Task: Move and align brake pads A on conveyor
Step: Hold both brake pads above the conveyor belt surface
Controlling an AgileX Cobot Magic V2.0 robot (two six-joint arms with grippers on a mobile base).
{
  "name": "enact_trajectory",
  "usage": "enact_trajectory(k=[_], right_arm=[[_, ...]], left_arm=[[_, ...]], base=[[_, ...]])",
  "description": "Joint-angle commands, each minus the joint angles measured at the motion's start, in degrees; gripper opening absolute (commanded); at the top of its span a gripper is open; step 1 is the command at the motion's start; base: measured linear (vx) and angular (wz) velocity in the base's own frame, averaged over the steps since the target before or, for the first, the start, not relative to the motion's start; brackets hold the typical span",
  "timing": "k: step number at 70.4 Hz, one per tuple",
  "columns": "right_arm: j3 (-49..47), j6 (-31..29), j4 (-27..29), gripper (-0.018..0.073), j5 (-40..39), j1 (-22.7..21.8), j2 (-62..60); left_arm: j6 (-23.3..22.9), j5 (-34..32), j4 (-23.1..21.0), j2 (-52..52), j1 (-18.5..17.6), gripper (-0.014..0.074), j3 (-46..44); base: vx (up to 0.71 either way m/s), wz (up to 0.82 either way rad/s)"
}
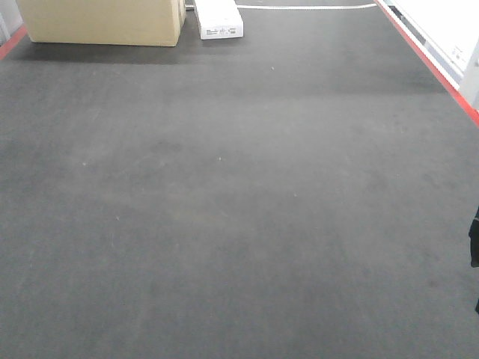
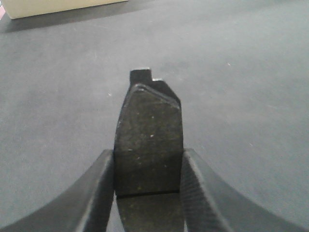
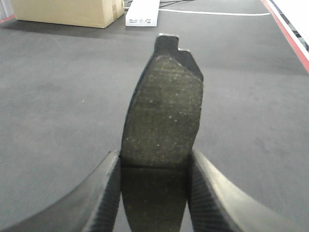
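In the left wrist view a dark-grey brake pad with a thin cross groove sticks forward from my left gripper, whose two fingers are shut on its sides. It hangs above the dark conveyor. The right wrist view shows the same: another brake pad, black backing tab at its far end, is clamped between the fingers of my right gripper over the conveyor. In the front view the charcoal conveyor lies bare; a dark sliver of an arm shows at the right edge.
A tan cardboard box and a white device with a white cable stand at the belt's far end. A red stripe runs along the belt's right edge, another at the far left.
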Motion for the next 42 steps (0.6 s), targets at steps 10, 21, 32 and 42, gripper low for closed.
enact_trajectory(k=[10, 21, 32, 42], right_arm=[[-1.7, -0.4, -0.2, -0.0005, -5.4, 0.0, 0.2], [-1.7, -0.4, -0.2, -0.0005, -5.4, 0.0, 0.2], [-1.7, -0.4, -0.2, -0.0005, -5.4, 0.0, 0.2], [-1.7, -0.4, -0.2, -0.0005, -5.4, 0.0, 0.2]], left_arm=[[-0.1, -5.6, -0.5, 0.2, -0.1, -0.0006, -1.6], [-0.1, -5.6, -0.5, 0.2, -0.1, -0.0006, -1.6], [-0.1, -5.6, -0.5, 0.2, -0.1, -0.0006, -1.6], [-0.1, -5.6, -0.5, 0.2, -0.2, -0.0006, -1.6]], base=[[0.08, 0.03], [0.0, 0.0], [0.0, 0.0], [0.0, 0.0]])
